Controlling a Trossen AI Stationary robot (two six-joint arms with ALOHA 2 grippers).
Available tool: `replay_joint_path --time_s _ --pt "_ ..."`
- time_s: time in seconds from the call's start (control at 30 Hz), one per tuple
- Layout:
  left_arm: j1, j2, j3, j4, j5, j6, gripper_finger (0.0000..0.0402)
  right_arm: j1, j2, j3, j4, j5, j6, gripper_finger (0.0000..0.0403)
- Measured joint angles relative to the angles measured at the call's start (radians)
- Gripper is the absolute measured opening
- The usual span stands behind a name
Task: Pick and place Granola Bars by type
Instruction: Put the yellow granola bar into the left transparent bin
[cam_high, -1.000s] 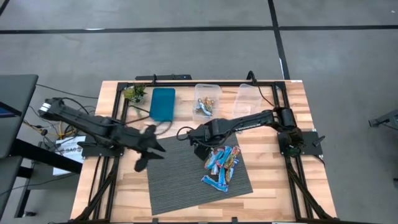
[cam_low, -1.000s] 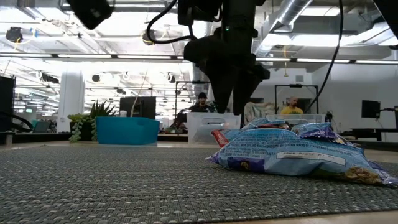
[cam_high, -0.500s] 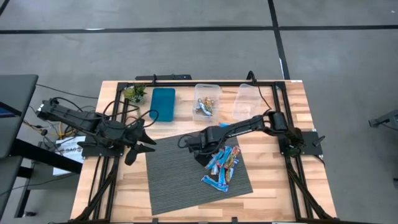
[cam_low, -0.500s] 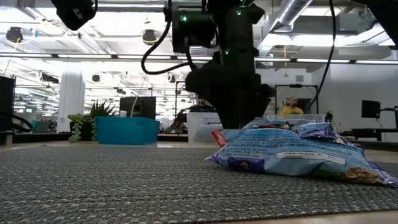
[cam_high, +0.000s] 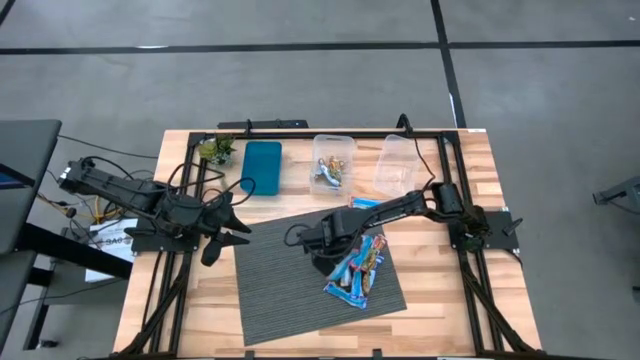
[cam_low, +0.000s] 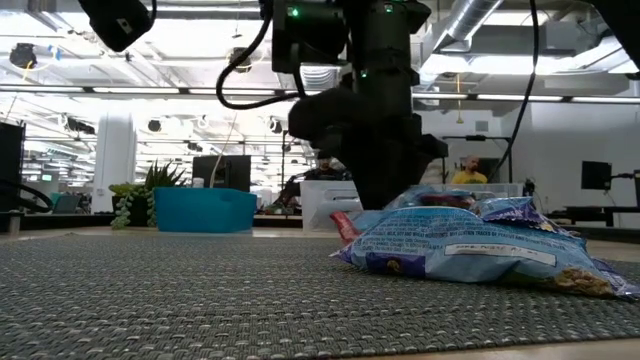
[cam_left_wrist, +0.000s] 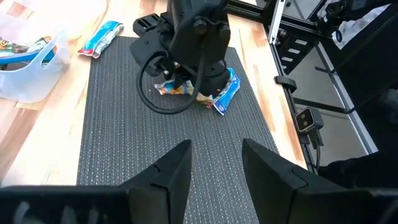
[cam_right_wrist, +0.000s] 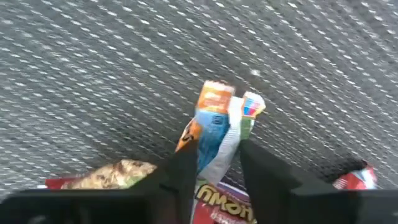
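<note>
The granola bars (cam_high: 357, 268) lie in a loose pile on a grey ribbed mat (cam_high: 285, 290); the low view shows the pile (cam_low: 460, 250) close up. My right gripper (cam_high: 322, 243) stands over the pile's far left end, pointing down, shut on one bar (cam_right_wrist: 214, 127) with an orange and blue-white wrapper. One blue-white bar (cam_high: 364, 203) lies alone on the wood beyond the mat. My left gripper (cam_high: 222, 236) hovers open at the mat's left edge, nothing between its fingers (cam_left_wrist: 177, 171). My right gripper pinches the bar's crinkled wrapper (cam_right_wrist: 217, 149) between its two fingers, coming from above and pointing down. The bar's orange end (cam_right_wrist: 216, 96) sticks out past the fingertips toward the mat. I cannot tell whether that end rests on the mat.
At the far side stand a blue tray (cam_high: 262, 165), a clear tub (cam_high: 333, 160) with several bars in it, a second clear tub (cam_high: 398, 163) and a small plant (cam_high: 215, 150). A black frame rims the table. People sit in the room behind.
My right gripper has come down onto the far left end of the pile, and its fingers have closed in around one bar. My left gripper has drawn back toward the table's left edge, off the mat, and has then kept still, open.
</note>
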Motion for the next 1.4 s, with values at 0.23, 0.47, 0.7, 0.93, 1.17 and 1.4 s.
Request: replay_joint_path --time_s 0.23,0.47,0.7,0.93,1.17,1.4 --pt "0.000 0.000 0.000 0.000 0.000 0.000 0.0135 -0.001 0.000 0.000 0.042 -0.009 -0.002 0.0014" --pt "0.000 0.000 0.000 0.000 0.000 0.001 0.0135 -0.007 -0.006 0.000 0.117 0.013 -0.007 0.0002" --pt "0.000 0.000 0.000 0.000 -0.001 0.000 0.0135 -0.009 -0.006 0.003 0.137 0.080 0.008 0.0001" --pt "0.000 0.000 0.000 0.000 -0.013 0.000 0.0135 0.001 -0.008 0.060 0.135 0.283 0.017 0.0000" --pt "0.000 0.000 0.000 0.000 -0.017 -0.009 0.0135 -0.003 -0.008 0.145 0.136 0.465 -0.015 0.0000" --pt "0.000 0.000 0.000 0.001 -0.027 -0.020 0.0135 -0.027 -0.008 0.231 0.084 0.607 -0.017 0.0000"
